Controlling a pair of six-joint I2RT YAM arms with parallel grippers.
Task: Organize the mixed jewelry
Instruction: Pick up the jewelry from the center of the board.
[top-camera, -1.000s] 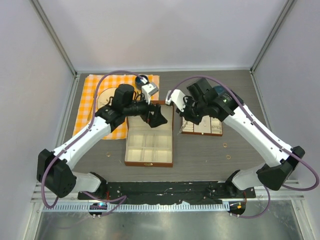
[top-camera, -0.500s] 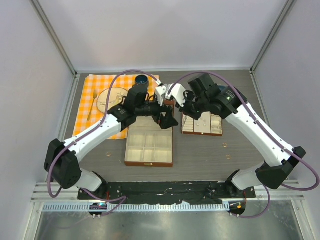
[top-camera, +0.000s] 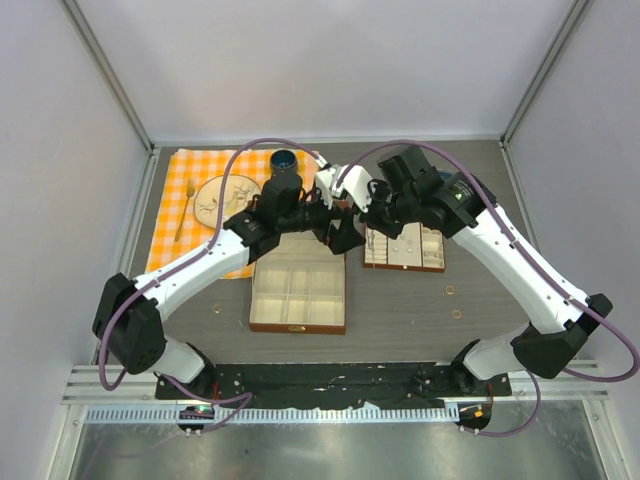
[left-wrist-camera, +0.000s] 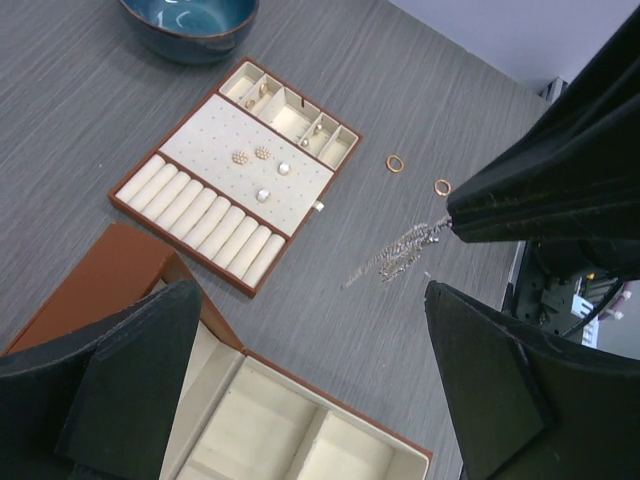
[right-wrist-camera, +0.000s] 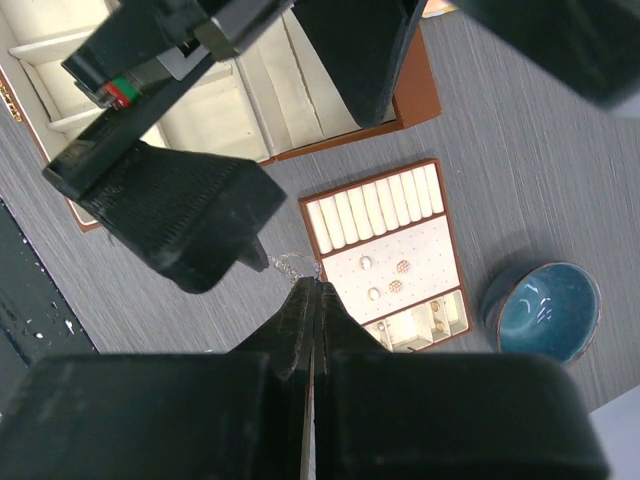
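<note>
The open brown box (top-camera: 298, 290) lies near the middle of the table (top-camera: 480, 330), and its cream compartments face up. Just to its right is the flat tray (left-wrist-camera: 235, 185). It has a row of ring rolls, a dotted pad with a few small studs, and little compartments along its far edge that hold tiny gold pieces. The blue bowl (left-wrist-camera: 190, 20) stands beyond the tray; it looks empty.

The right gripper (right-wrist-camera: 312, 300) is pinched tight on the thin silver chain (left-wrist-camera: 400, 255), which dangles from its tip above the table. The left gripper (left-wrist-camera: 310, 295) stands wide, with one finger on each side of the hanging chain and not touching it. Two gold rings (left-wrist-camera: 395, 162) lie on the bare table, right of the tray.

A second ago the left arm was over the far left corner of the box and hid part of the plate (top-camera: 222, 195). It has since swung right to meet the right gripper, which has barely moved.

Only the top view shows the checked cloth (top-camera: 175, 235) with the plate and the fork (top-camera: 185, 215), and one more ring left of the box. The wrist views best show the chain and the tray's contents.
</note>
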